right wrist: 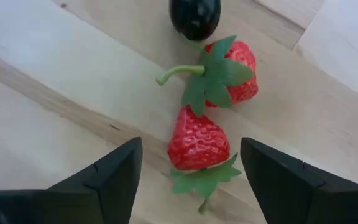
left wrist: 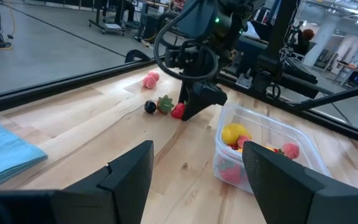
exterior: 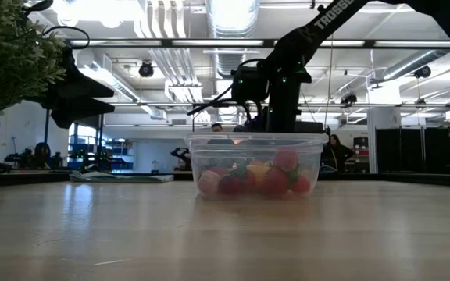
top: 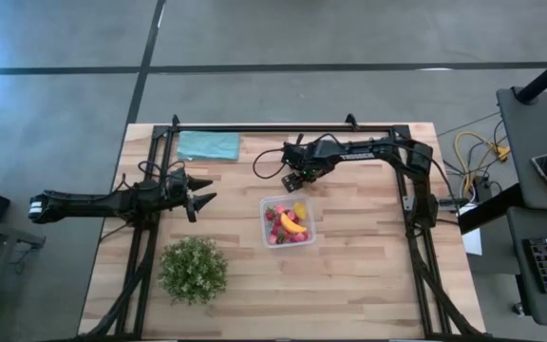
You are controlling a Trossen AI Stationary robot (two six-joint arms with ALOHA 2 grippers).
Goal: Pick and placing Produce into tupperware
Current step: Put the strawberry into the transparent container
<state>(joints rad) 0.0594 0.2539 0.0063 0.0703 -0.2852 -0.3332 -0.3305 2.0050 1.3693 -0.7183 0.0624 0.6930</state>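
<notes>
The clear square tupperware (top: 288,221) stands mid-table and holds a yellow banana, a lemon and red and pink berries; it also shows in the low view (exterior: 256,165) and the left wrist view (left wrist: 263,152). On the wood just beyond its far side lie two red strawberries (right wrist: 197,146) (right wrist: 235,71), a dark fruit (right wrist: 194,15) and a pink piece (left wrist: 151,79). My right gripper (top: 295,178) (right wrist: 190,144) hangs open, pointing down, with a finger on either side of the nearer strawberry and touching nothing. My left gripper (top: 200,199) (left wrist: 197,149) waits open left of the tupperware.
A bushy green plant (top: 193,270) stands near the table's near-left corner. A teal folded cloth (top: 208,144) lies by the far edge. Black frame rails run along the left, far and right sides. Bare wood lies right of the tupperware.
</notes>
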